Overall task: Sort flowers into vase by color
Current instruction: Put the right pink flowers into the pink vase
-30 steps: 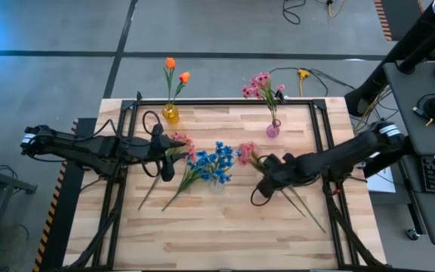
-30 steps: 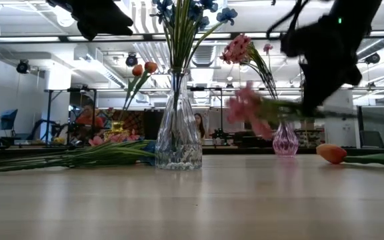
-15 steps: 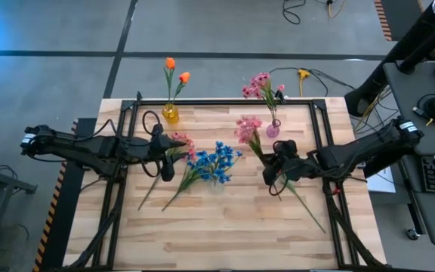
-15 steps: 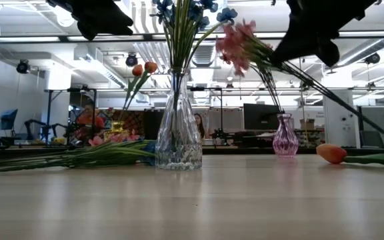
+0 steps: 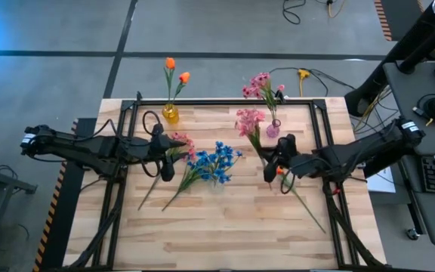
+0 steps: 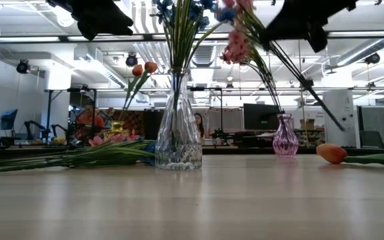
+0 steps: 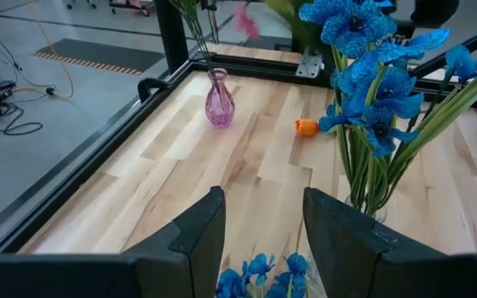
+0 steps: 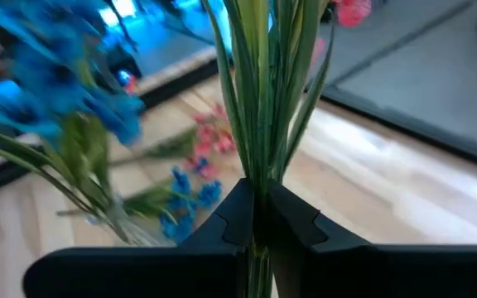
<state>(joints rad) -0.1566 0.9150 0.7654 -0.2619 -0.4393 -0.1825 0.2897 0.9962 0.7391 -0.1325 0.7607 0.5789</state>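
My right gripper (image 5: 275, 156) is shut on a pink flower spray (image 5: 248, 120), held above the table just near of the small pink vase (image 5: 273, 130), which holds another pink spray. A clear vase (image 6: 177, 141) with blue flowers (image 5: 216, 162) stands mid-table. A yellow vase (image 5: 171, 114) at the far edge holds orange tulips. My left gripper (image 5: 165, 156) is open and empty above loose pink and blue stems (image 5: 180, 143) that lie flat on the table. An orange tulip (image 5: 282, 172) lies on the table below my right gripper. My right gripper pinches the spray's bundle of thin green stalks (image 8: 257, 170) between its two fingers, partway along them. The fingers come roughly level from the table's right and lie across the stalks. The spray is lifted clear and tilted, with its blossoms (image 6: 235, 41) up and its cut end (image 6: 339, 127) hanging low.
A black frame (image 5: 317, 121) runs around the tabletop. The orange tulip's stalk (image 5: 308, 208) runs toward the near right corner. Bare wood lies along the near edge (image 5: 217, 242). Cables lie on the floor beyond the far edge.
My right gripper has risen and gone toward the far edge and the pink vase, carrying the pink spray. The spray has swung from nearly level to steeply tilted, blossoms up. The orange tulip beneath it now shows.
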